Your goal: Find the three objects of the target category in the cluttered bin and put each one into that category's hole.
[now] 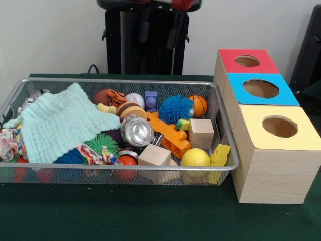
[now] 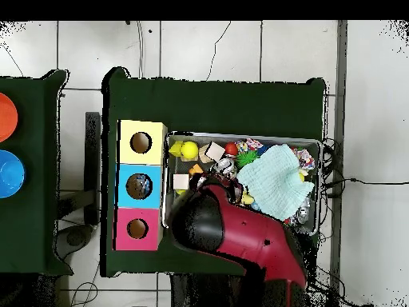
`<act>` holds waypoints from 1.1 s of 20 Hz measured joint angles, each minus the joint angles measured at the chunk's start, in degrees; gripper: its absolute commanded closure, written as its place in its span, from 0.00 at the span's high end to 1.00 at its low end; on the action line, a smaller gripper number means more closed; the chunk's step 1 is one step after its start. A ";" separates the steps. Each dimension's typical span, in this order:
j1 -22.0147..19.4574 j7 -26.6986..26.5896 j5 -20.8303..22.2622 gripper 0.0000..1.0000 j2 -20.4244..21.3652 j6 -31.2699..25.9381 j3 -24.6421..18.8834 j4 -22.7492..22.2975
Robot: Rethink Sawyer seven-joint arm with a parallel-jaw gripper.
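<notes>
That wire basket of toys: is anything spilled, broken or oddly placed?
Nothing spilled or broken. The mint-green cloth lies crumpled over the left half of the basket, hiding what is beneath. A silver can lies tipped among the toys.

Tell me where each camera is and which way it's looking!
Front view: across the table, facing the robot; sees the wire basket, three boxes, and the black pedestal behind.
Overhead view: above, looking straight down; the red arm reaches over the basket from the bottom.
Both show the mint cloth and the red-topped box.
</notes>
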State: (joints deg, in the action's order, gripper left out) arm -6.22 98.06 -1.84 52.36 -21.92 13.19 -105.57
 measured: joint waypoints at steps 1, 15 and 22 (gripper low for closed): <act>-1.58 0.00 0.54 1.00 0.20 0.96 -0.69 -0.74; -14.19 -0.01 10.61 1.00 -0.06 10.21 -8.40 -7.35; -17.51 0.00 14.91 1.00 -1.10 11.33 -11.73 -7.55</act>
State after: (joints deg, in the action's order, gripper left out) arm -23.73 98.06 13.07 51.25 -10.59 1.45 -113.12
